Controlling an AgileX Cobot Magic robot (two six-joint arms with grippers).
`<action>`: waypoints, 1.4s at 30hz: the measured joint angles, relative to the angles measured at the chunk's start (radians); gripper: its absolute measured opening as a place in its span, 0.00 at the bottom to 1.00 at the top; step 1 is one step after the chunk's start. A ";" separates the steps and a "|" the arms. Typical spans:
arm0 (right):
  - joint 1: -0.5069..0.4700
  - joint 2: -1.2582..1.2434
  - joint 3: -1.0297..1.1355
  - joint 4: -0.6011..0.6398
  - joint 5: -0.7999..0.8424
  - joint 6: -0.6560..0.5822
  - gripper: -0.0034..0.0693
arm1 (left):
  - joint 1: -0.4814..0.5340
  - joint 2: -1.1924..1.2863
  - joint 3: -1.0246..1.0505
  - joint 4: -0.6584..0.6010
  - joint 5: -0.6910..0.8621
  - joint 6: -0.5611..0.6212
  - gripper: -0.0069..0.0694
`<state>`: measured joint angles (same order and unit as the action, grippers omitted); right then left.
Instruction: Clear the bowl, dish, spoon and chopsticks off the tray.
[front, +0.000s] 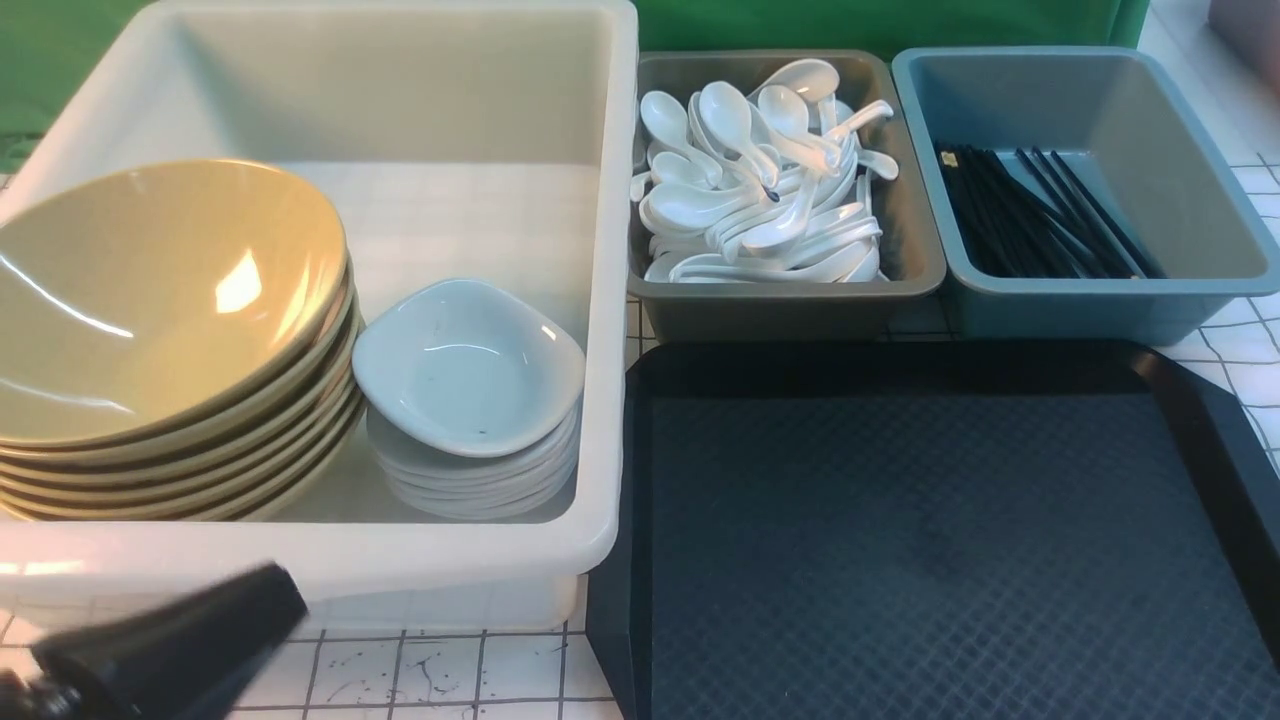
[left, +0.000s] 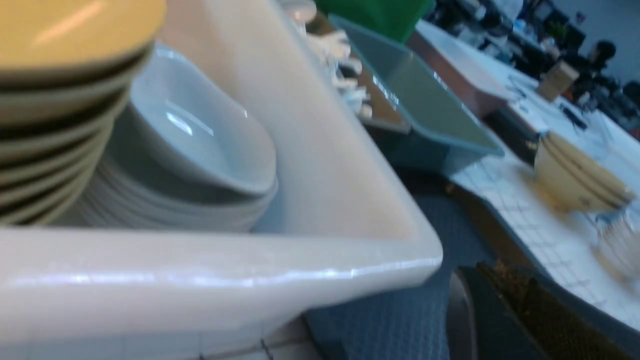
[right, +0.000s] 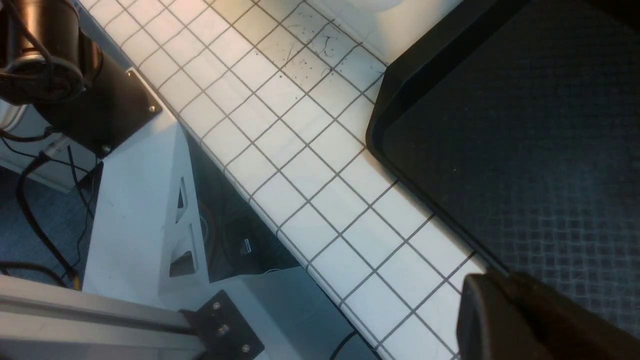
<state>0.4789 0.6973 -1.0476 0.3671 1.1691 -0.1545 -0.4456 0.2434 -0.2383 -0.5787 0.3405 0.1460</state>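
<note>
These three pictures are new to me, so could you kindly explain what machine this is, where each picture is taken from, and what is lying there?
This is a two-armed robot at a tiled table. The wide picture looks forward from between its arms; the other two come from cameras on its wrists.

In front lies the black tray, with nothing on it. Beside it, a big white tub holds a stack of yellow bowls and a stack of small white dishes. Behind the tray, a grey bin holds white spoons and a blue-grey bin holds black chopsticks.

The dark shape in the wide picture's lower corner is part of the left arm. The right hand shows only at the edge of its own wrist picture, over the tray's near rim. Both hands are shut and hold nothing visible.
</note>
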 joint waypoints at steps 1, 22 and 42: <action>0.000 0.000 0.000 0.000 0.000 0.000 0.11 | 0.000 0.000 0.000 0.000 0.019 0.000 0.09; -0.344 -0.508 0.813 -0.091 -0.739 -0.310 0.11 | 0.000 0.000 0.000 0.000 0.284 0.017 0.09; -0.380 -0.707 1.057 -0.367 -0.891 0.062 0.11 | 0.000 -0.002 0.001 -0.001 0.290 0.018 0.09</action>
<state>0.0992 -0.0095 0.0096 0.0000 0.2785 -0.0922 -0.4456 0.2414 -0.2372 -0.5796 0.6310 0.1640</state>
